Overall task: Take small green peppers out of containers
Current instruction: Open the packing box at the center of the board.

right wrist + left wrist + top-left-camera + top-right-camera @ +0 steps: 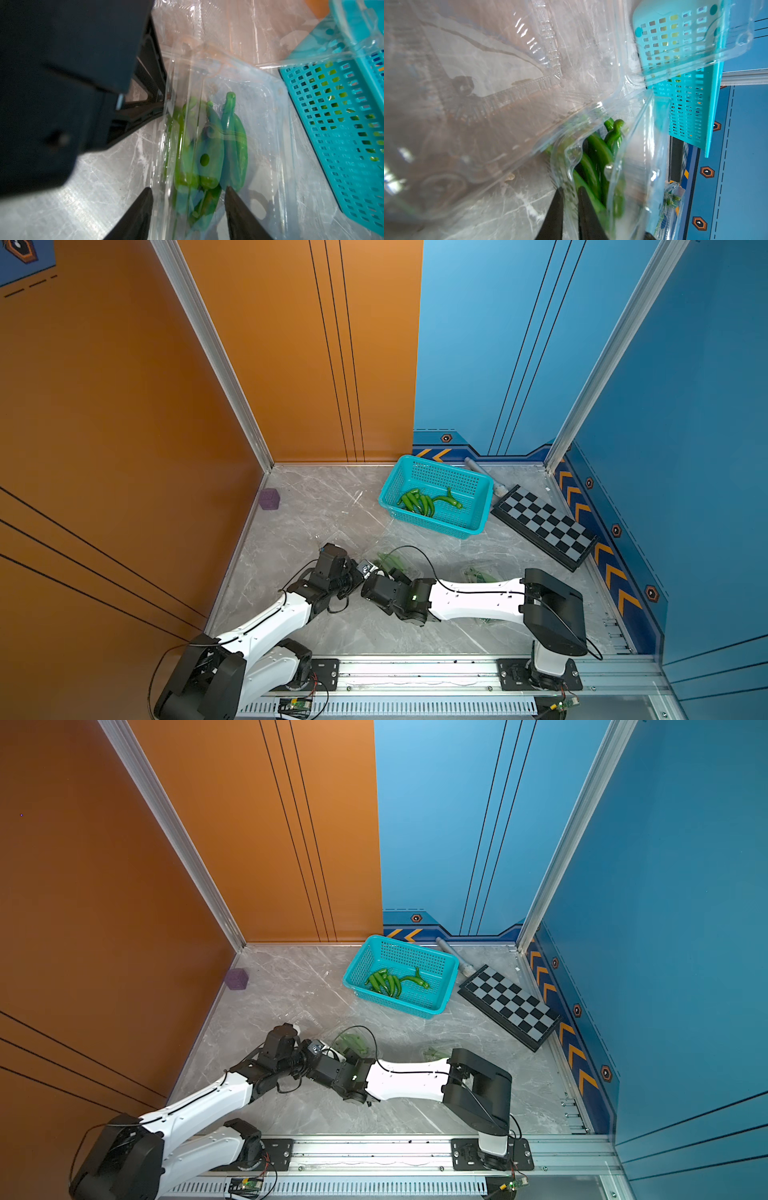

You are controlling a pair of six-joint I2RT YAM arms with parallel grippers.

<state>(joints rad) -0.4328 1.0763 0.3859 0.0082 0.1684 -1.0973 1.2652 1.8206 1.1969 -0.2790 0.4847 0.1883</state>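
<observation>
Several small green peppers lie in a clear container on the marble floor, between my two arms in both top views. My left gripper is shut on that container's thin clear wall, with the peppers just beyond its fingers. My right gripper is open, its fingers standing either side of the peppers at the container's near end. Another container with peppers shows partly behind the right arm. A clear, seemingly empty container lies beside the left gripper.
A teal perforated basket at the back holds several green peppers. A folded checkerboard lies to its right, with a grey cylinder behind. A purple cube sits by the orange wall.
</observation>
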